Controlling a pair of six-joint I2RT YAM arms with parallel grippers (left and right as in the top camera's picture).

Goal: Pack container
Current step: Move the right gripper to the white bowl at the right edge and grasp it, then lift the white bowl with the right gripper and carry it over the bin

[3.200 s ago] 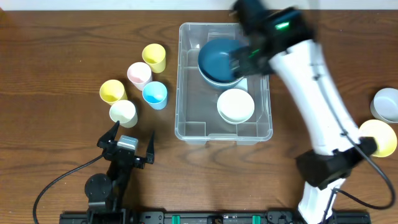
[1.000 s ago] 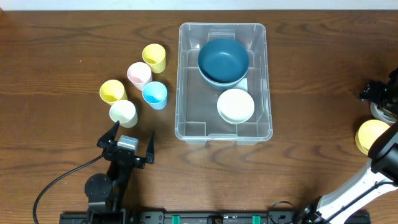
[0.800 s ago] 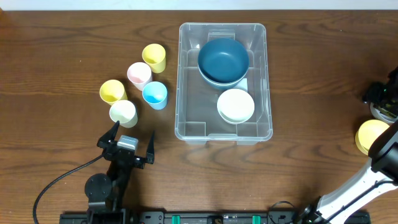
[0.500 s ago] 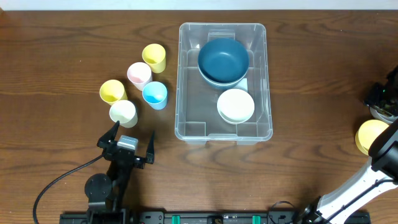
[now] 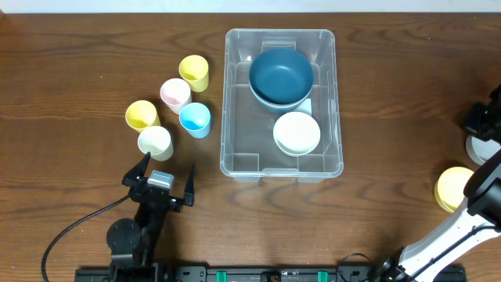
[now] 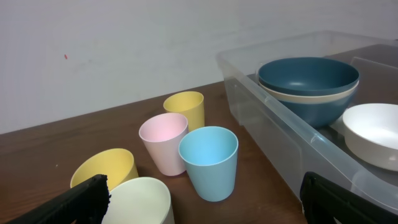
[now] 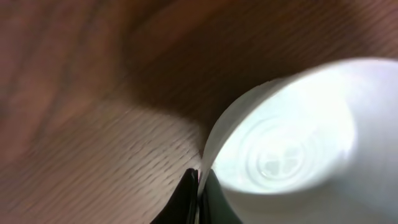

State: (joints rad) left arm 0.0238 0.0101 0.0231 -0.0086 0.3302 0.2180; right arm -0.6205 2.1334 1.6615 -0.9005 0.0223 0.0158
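The container (image 5: 235,117) is a large clear bin at the table's centre; its near wall shows in the left wrist view (image 6: 280,143). Inside it sit two stacked dark blue bowls (image 5: 280,77) and a white bowl (image 5: 297,133). At the far right edge, my right gripper (image 5: 484,125) is shut on the rim of a pale bowl (image 5: 476,149). In the right wrist view the black fingertips (image 7: 200,186) pinch that bowl's thin wall (image 7: 298,149). My left gripper (image 5: 160,182) rests open near the front left with nothing between its fingers (image 6: 205,202).
Several cups stand left of the container: two yellow (image 5: 194,72) (image 5: 142,114), pink (image 5: 175,93), blue (image 5: 195,119) and cream (image 5: 155,142). A yellow bowl (image 5: 452,188) lies at the front right beside my right arm.
My right gripper has shut on the pale bowl's rim. The yellow bowl has shifted a little toward the front left. The left arm has not moved.
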